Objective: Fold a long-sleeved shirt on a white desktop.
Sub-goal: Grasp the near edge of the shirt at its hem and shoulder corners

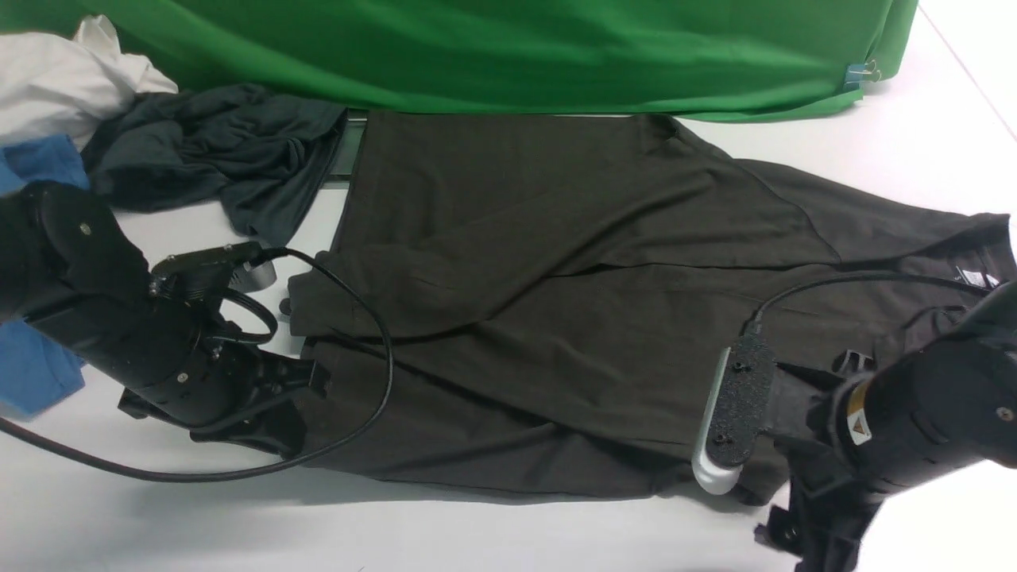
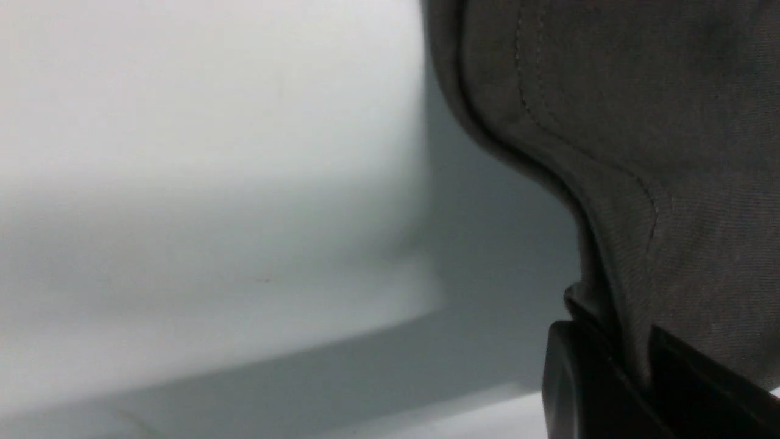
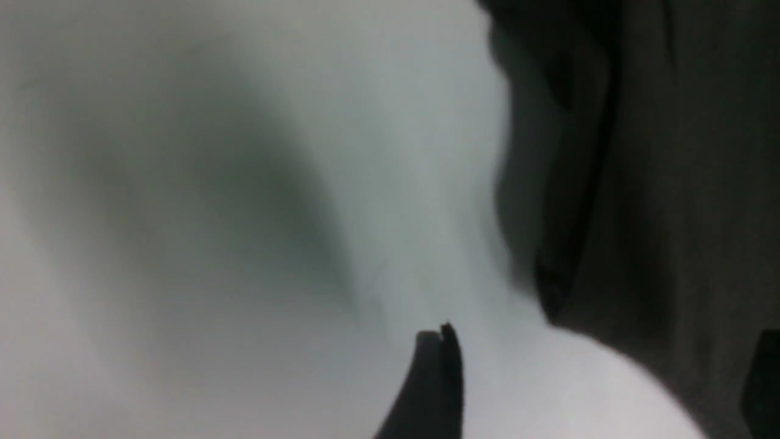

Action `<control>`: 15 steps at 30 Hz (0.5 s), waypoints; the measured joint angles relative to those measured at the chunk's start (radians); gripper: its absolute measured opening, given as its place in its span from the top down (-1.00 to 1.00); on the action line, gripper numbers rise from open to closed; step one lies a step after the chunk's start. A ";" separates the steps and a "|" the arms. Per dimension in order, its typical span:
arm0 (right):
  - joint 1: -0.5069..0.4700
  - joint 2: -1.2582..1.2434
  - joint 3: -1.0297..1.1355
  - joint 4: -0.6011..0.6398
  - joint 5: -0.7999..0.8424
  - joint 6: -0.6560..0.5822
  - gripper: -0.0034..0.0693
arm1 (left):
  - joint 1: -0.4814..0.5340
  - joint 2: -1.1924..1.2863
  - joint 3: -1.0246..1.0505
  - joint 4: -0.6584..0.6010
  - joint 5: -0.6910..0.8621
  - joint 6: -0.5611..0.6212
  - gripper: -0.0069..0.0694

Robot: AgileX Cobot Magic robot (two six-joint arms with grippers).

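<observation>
Long-sleeved shirt [image 1: 556, 318] lies flat across mid desk [image 1: 508, 540] in the front view, very dark, neck end w/ small white label [image 1: 973, 276] to the right, hem end to the left, sleeves folded over the body. Left gripper [image 1: 302, 397] sits at the hem's near corner. Right gripper [image 1: 802, 528] is low at the near edge by the neck end. Behind: green cloth [image 1: 516, 56]. Far left: crumpled grey garment [image 1: 214, 151], blue cloth [image 1: 36, 262], white cloth [image 1: 56, 75].

Left wrist view: stitched hem of the shirt [image 2: 640, 152] runs down into the left gripper [image 2: 634, 378], whose jaws are clamped on the hem edge, cloth pinched between the two black parts. White desk [image 2: 183, 183] fills the rest, shadowed nr the cloth.

Right wrist view, v. blurred: right gripper [image 3: 600, 390] has jaws wide apart, one finger [image 3: 436, 384] over bare desk [image 3: 244, 183], the other at the frame's edge over the cloth. Shirt [image 3: 658, 213] edge lies partly between them; nothing gripped.
</observation>
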 joint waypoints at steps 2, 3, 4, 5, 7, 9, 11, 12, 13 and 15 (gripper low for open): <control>0.000 0.017 0.000 -0.027 -0.035 -0.001 -0.56 | 0.000 0.000 0.000 0.000 0.002 0.004 0.72; 0.000 0.019 0.000 -0.033 -0.038 -0.001 -0.55 | 0.000 0.000 0.000 0.000 0.002 0.004 0.72; 0.000 0.036 0.000 -0.044 -0.055 -0.001 -0.46 | 0.000 0.000 0.000 0.000 0.002 0.004 0.72; 0.000 0.051 0.000 -0.050 -0.065 -0.001 -0.42 | 0.000 0.000 0.000 0.001 0.002 0.004 0.72; 0.000 0.079 0.000 -0.056 -0.073 0.001 -0.37 | 0.000 0.000 0.000 0.001 0.002 0.004 0.72; 0.000 0.124 0.000 -0.059 -0.079 0.013 -0.34 | 0.000 0.000 0.000 0.001 0.002 0.004 0.72; 0.000 0.138 -0.004 -0.060 -0.092 0.020 -0.33 | 0.000 0.000 0.000 0.001 0.002 0.004 0.72; 0.000 0.145 -0.009 -0.061 -0.098 0.020 -0.33 | 0.000 0.000 0.000 0.001 0.002 0.004 0.72; 0.000 0.152 -0.011 -0.061 -0.109 0.021 -0.33 | 0.000 0.000 0.000 0.001 0.002 0.004 0.72; 0.000 0.155 -0.012 -0.061 -0.122 0.027 -0.32 | 0.000 0.000 0.000 0.001 0.002 0.004 0.72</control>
